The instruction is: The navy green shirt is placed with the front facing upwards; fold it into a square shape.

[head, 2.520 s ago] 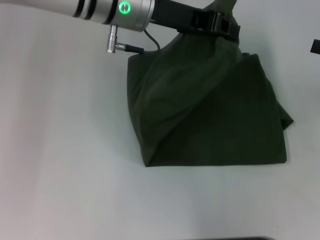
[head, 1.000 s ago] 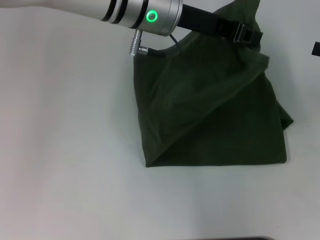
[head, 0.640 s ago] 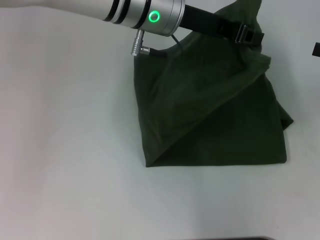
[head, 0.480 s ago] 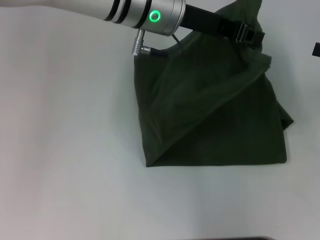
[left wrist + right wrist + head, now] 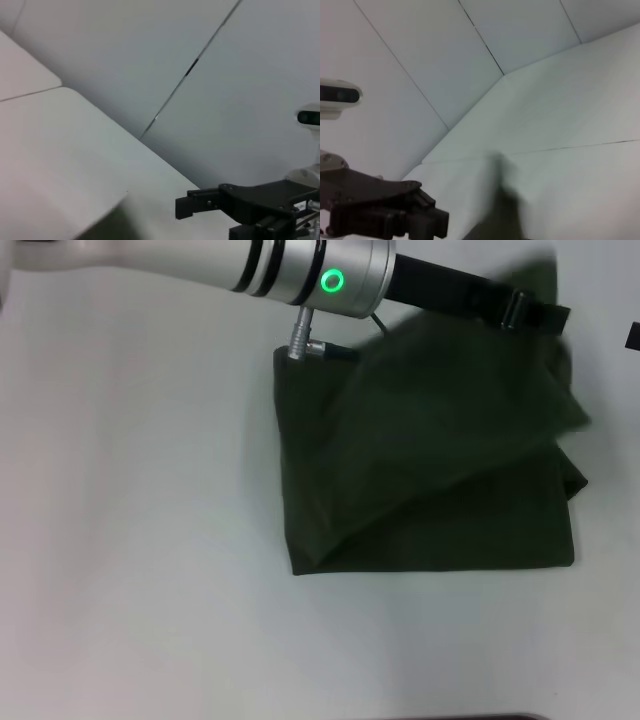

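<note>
The navy green shirt (image 5: 430, 510) lies part-folded on the white table (image 5: 130, 540), showing plain dark green cloth. My left arm reaches across the far side, and its left gripper (image 5: 543, 312) is shut on the shirt's far edge. That edge is lifted off the table. A loose flap (image 5: 470, 390) hangs from it and drapes over the right half of the shirt. A dark strip of cloth (image 5: 504, 200) shows in the right wrist view. The right gripper (image 5: 632, 335) shows only as a black piece at the right edge of the head view.
Bare white table (image 5: 300, 650) surrounds the shirt on the left and near sides. A black gripper body (image 5: 250, 202) shows in the left wrist view against pale wall panels, and another (image 5: 385, 210) shows in the right wrist view.
My left arm has moved to the right, carrying the held edge with it. The lifted flap now spreads farther over the shirt's right side. The near edge has stayed put.
</note>
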Action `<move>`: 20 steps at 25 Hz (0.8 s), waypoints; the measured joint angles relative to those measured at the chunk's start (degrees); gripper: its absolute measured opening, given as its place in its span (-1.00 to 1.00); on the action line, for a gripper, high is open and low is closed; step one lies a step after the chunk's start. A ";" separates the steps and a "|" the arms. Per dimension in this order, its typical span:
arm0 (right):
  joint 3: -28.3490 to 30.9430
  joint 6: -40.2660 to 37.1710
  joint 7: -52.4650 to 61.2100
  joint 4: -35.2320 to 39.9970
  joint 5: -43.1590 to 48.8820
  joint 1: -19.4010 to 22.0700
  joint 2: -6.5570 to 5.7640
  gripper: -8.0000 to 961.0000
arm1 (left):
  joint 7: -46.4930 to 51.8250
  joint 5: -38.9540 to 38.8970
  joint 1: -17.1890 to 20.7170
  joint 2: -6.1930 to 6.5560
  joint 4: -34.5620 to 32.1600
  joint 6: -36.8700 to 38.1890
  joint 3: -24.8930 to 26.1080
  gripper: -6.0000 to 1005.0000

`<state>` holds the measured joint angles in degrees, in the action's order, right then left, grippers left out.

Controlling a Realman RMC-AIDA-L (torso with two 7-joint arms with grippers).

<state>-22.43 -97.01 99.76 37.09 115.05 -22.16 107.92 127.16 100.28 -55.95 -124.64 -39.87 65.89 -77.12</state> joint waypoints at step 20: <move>-0.61 5.77 5.55 0.00 3.40 -0.37 -0.26 0.89 | -6.75 -1.96 8.96 0.47 -5.74 -3.59 0.68 0.28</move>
<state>-23.04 -91.25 105.31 37.09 118.45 -22.53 107.66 120.42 98.32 -47.00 -124.17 -45.61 62.30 -76.44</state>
